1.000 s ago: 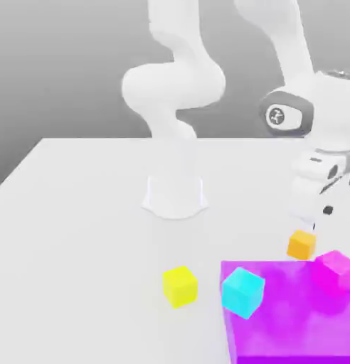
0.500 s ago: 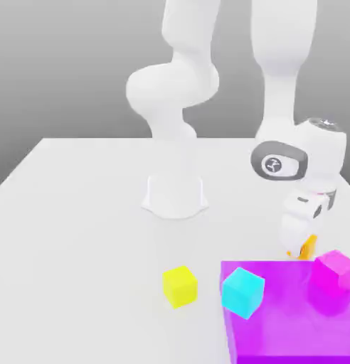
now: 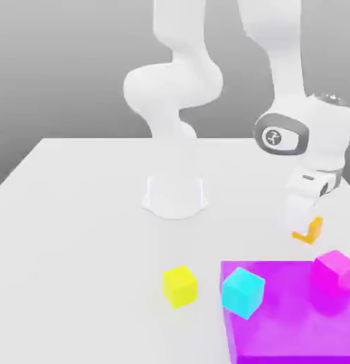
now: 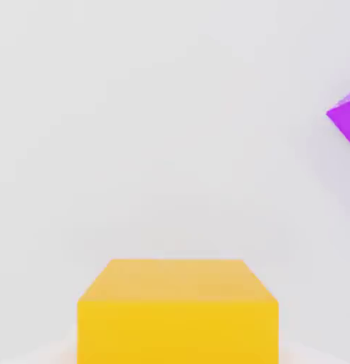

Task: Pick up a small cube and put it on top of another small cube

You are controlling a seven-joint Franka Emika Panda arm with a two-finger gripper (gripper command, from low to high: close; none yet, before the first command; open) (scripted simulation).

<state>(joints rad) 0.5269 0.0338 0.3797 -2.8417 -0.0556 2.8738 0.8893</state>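
The small cube [image 3: 312, 232], plain orange, hangs a little above the white table at the exterior view's right, just behind the purple block. My gripper [image 3: 306, 226] is shut on it from above, and the white hand covers most of the cube. In the hand view the same orange cube [image 4: 178, 313] sits close up, with the white table surface a little beneath it.
A yellow cube [image 3: 180, 286] rests on the table in front. A cyan cube [image 3: 242, 291] sits at the far left corner of the flat purple block [image 3: 292, 330], and a magenta cube [image 3: 336, 270] stands on it. The arm's base [image 3: 175, 195] is behind. The purple block's corner [image 4: 346, 122] appears in the hand view.
My hand came down over the orange cube, the fingers shut on it, and the cube has risen off the table with the hand.
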